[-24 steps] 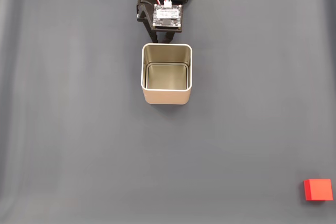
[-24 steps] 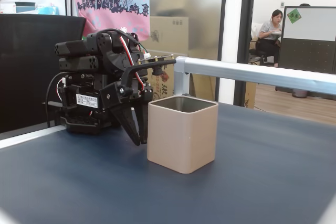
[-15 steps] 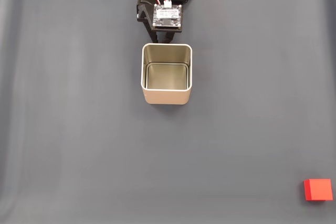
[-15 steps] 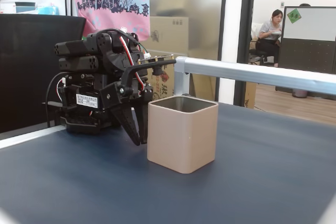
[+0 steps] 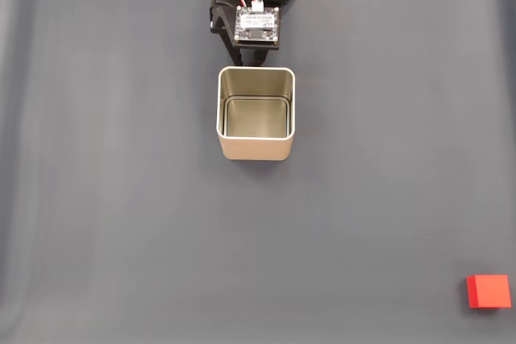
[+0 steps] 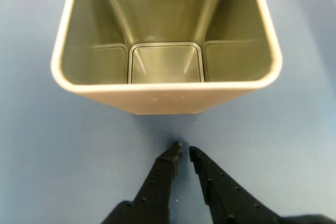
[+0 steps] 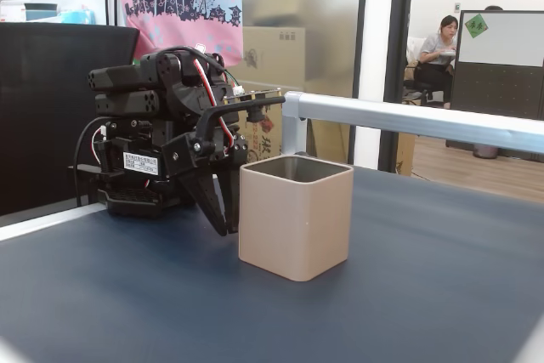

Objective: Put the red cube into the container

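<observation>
Red matte cube (image 5: 488,291) untouched, far corner of dark mat; square beige-silver metal tin (image 5: 256,114) empty, mid-mat.
Black two-finger gripper (image 6: 184,150) sits w/ tips nearly closed, holding nothing, just behind tin. Step: pre-reach. Next: lift, swing to cube, open wide. No change vs earlier frames.

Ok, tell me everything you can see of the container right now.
The container is a square metal tin with rounded corners, beige outer walls, a pale rim and a shiny, empty inside. It stands upright and open-topped on the dark table. The pincer points at its wall from just behind, apart from it. The red cube lies far off, near the overhead-looking fixed view's lower right corner.
</observation>
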`<state>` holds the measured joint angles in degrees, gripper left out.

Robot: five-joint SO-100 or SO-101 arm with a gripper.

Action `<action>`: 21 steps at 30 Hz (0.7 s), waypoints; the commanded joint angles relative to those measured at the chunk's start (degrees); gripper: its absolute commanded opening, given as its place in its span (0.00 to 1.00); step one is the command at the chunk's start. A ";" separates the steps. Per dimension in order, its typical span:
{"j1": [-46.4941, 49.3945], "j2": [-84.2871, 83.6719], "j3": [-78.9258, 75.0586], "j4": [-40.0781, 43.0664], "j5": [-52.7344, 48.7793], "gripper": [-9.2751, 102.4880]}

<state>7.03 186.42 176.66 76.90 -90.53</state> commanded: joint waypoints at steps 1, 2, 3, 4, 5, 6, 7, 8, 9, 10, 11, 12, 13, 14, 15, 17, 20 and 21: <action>0.70 4.04 0.62 0.53 -0.44 0.09; 0.70 4.04 0.62 0.53 -0.44 0.09; 0.70 4.04 0.62 0.53 -0.44 0.09; 0.70 4.04 0.62 0.53 -0.44 0.09; 0.70 4.04 0.62 0.53 -0.44 0.09; 0.70 4.04 0.62 0.53 -0.44 0.09; 0.70 4.04 0.62 0.53 -0.44 0.09; 0.70 4.04 0.62 0.53 -0.44 0.09; 0.70 4.04 0.62 0.53 -0.44 0.09; 0.70 4.04 0.62 0.53 -0.44 0.09; 0.70 4.04 0.62 0.53 -0.44 0.09; 0.70 4.04 0.62 0.53 -0.44 0.09; 0.70 4.04 0.62 0.53 -0.44 0.09; 0.70 4.04 0.62 0.53 -0.44 0.09; 0.70 4.04 0.62 0.53 -0.44 0.09; 0.70 4.04 0.62 0.53 -0.44 0.09; 0.70 4.04 0.62 0.44 0.35 0.09; 0.70 4.04 0.62 0.44 0.70 0.09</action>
<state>7.03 186.42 176.66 76.90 -90.44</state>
